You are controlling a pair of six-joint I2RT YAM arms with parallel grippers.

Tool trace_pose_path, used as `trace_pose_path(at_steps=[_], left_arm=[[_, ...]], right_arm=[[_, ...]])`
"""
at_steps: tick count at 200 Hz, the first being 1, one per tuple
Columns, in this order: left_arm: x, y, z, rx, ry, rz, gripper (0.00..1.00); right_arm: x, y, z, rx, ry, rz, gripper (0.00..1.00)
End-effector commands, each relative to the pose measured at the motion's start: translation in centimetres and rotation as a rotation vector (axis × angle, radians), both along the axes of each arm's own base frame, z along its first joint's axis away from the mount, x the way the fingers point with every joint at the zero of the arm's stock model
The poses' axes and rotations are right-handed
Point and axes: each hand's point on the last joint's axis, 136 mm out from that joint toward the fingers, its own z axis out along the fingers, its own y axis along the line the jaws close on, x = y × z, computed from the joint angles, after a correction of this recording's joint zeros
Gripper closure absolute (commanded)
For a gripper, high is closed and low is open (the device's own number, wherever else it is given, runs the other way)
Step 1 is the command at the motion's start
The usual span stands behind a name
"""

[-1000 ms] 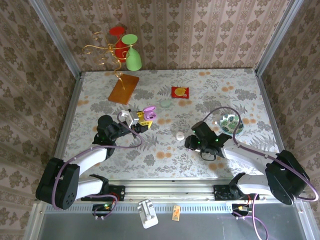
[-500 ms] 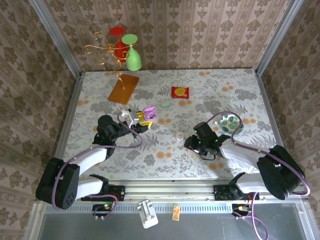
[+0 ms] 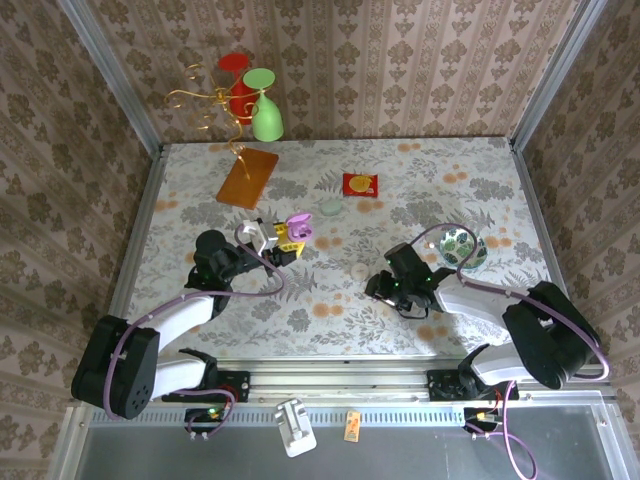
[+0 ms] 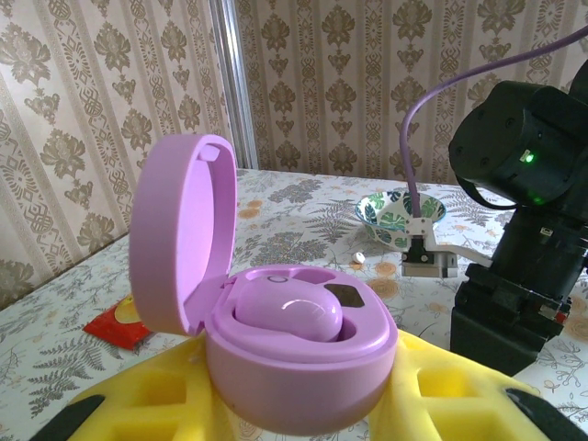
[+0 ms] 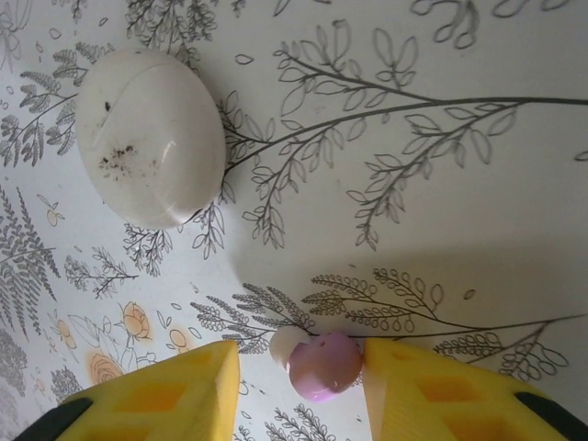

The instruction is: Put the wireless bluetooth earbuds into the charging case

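Earbud [image 5: 323,366], pink-lilac with a whitish tip, is seen in the right wrist view lying on the table [image 5: 441,184] between the fingers of the right gripper [image 5: 301,364]. Jaws are partly open: the bud touches or almost touches one finger, a gap is left at the other, and nothing is clamped. A closed white oval case [image 5: 152,138] lies near, apart from the bud.

Left wrist view: the lilac charging case [image 4: 276,372] is clamped in the left gripper [image 4: 301,354], lid up. One bud [image 4: 287,314] is judged already seated; the slot beside it looks empty.

Top view: the charging case [image 3: 298,226] is held left of centre, and the right gripper [image 3: 378,287] is set low beside the white oval case [image 3: 358,270]. Roughly half is judged done; grasp, carry and seating are left. Open table is noted between the arms, with its edges well apart. The white oval case is the nearest obstacle.
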Motion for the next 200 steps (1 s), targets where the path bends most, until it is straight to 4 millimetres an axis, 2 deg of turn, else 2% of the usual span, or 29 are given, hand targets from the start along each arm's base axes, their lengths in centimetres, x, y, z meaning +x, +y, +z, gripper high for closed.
trace_pose_path(at_steps=[1, 51, 88, 127, 169, 200], left_arm=[[0.1, 0.0, 1.3, -0.007, -0.057, 0.003, 0.74], [0.1, 0.0, 1.5, -0.005, -0.062, 0.002, 0.74], [0.1, 0.0, 1.5, -0.005, -0.062, 0.003, 0.74], [0.0, 0.0, 1.6, -0.007, -0.064, -0.001, 0.74], [-0.1, 0.1, 1.7, -0.005, -0.066, 0.003, 0.74], [0.0, 0.1, 1.7, -0.001, -0.068, 0.005, 0.74]], right_arm=[[1.6, 1.5, 0.9, 0.038, -0.039, 0.031, 0.6], [2.6, 2.7, 1.2, 0.056, -0.057, 0.069, 0.61], [2.1, 2.0, 0.8, 0.031, -0.054, 0.071, 0.62], [1.5, 1.6, -0.6, 0.004, -0.031, 0.092, 0.62], [1.3, 1.9, -1.4, 0.012, -0.008, 0.109, 0.68], [0.7, 1.4, -1.9, -0.002, 0.003, 0.108, 0.75]])
